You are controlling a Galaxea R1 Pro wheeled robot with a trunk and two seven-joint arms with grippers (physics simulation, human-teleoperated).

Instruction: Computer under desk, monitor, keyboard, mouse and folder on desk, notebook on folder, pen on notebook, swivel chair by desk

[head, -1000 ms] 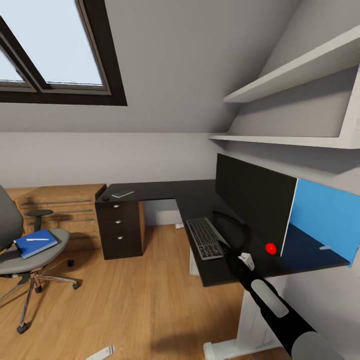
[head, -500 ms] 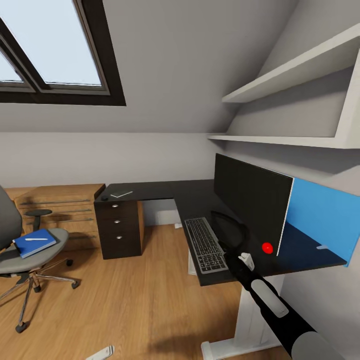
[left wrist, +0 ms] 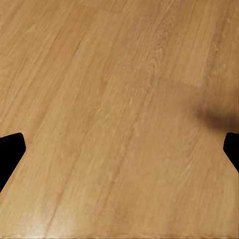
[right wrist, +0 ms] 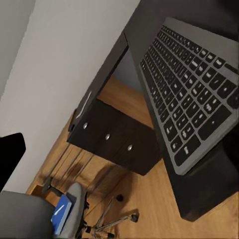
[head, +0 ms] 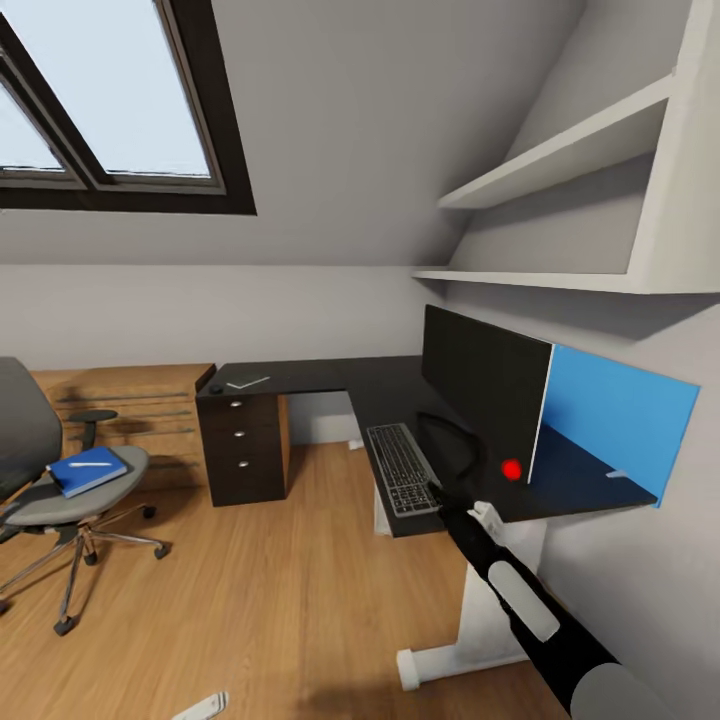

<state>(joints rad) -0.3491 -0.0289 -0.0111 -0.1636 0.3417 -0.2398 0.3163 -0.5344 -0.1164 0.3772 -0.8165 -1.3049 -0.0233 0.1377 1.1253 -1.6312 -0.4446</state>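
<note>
- Right gripper at the near edge of the desk, beside the near end of the keyboard; jaw state impossible to tell, nothing seen between the fingers.
- Left gripper spread wide over bare wooden floor, dark fingertips at opposite edges of the wrist picture, nothing between them.
- Keyboard flat on the desk in front of the monitor, which stands upright against the wall with a blue panel just behind it.
- Red dot beside the monitor's lower corner.
- Off to the left, swivel chair well apart from the desk, with the folder lying on the seat and the pen on top of the folder.
- Farther back, notebook flat on the desk's far wing, above the drawers.
- Wooden chest against the far wall, next to the drawers.
</note>
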